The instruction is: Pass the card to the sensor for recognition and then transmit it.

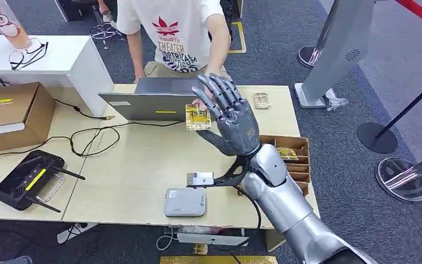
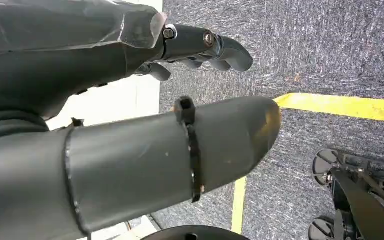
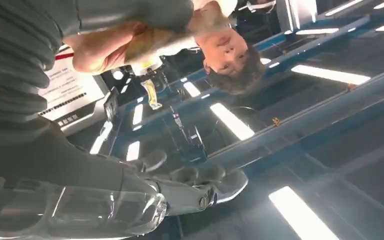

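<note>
The yellow card (image 1: pixel 198 117) is up above the table in front of the laptop. A person's hand (image 1: pixel 199 103) grips its top edge from across the table. My right hand (image 1: pixel 232 118) stands upright right beside the card, fingers straight and spread, thumb stretched out under the card's lower edge. In the right wrist view the person's hand (image 3: pixel 97 50) holds the card (image 3: pixel 145 46) close to my thumb, and my fingers (image 3: pixel 200 186) are spread apart. The grey sensor box (image 1: pixel 184 202) lies near the table's front edge. My left hand (image 2: pixel 130 150) hangs over carpet, holding nothing.
A grey laptop (image 1: pixel 143 104) sits at the table's far side. A brown card box (image 1: pixel 299 165) is at the right edge, with another card (image 1: pixel 261 100) behind it. A black controller (image 1: pixel 28 180), cables and a cardboard box (image 1: pixel 11 113) lie left. Stanchion bases stand right.
</note>
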Tool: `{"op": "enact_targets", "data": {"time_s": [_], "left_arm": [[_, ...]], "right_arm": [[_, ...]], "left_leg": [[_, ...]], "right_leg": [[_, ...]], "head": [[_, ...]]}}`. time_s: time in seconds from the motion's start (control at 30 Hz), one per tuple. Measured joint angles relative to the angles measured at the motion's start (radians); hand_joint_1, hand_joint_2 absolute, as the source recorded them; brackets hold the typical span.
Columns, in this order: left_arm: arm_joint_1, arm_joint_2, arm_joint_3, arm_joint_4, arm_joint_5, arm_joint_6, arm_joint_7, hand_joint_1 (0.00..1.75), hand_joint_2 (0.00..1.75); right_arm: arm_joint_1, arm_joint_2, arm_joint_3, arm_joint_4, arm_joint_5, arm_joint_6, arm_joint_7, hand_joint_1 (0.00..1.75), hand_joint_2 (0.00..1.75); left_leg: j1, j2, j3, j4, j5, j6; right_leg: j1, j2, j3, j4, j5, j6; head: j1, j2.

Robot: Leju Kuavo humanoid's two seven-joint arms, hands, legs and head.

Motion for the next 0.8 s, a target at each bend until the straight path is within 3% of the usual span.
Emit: {"op": "enact_targets", "data": {"time_s": [0.1,0.27,0.8], "left_arm": [[0.0,0.0,0.0,0.0,0.0,0.0,0.0,0.0,0.0],[0.001,0.0,0.0,0.0,-0.001,-0.001,-0.001,0.0,0.0],[0.001,0.001,0.0,0.0,-0.012,-0.004,-0.004,0.0,0.0]], "right_arm": [[0.0,0.002,-0.001,0.001,-0.008,0.0,-0.001,1.59,1.75],[0.005,0.004,-0.002,0.002,-0.01,0.0,-0.004,1.75,1.75],[0.03,0.007,-0.035,0.002,-0.007,-0.001,-0.025,1.75,1.75]], "left_leg": [[0.0,0.0,0.0,0.0,0.0,0.0],[0.0,0.0,0.0,0.0,0.0,0.0],[0.0,0.0,0.0,0.0,0.0,0.0]], "right_leg": [[0.0,0.0,0.0,0.0,0.0,0.0],[0.0,0.0,0.0,0.0,0.0,0.0],[0.0,0.0,0.0,0.0,0.0,0.0]], "head": [[0.0,0.0],[0.0,0.0],[0.0,0.0]]}}
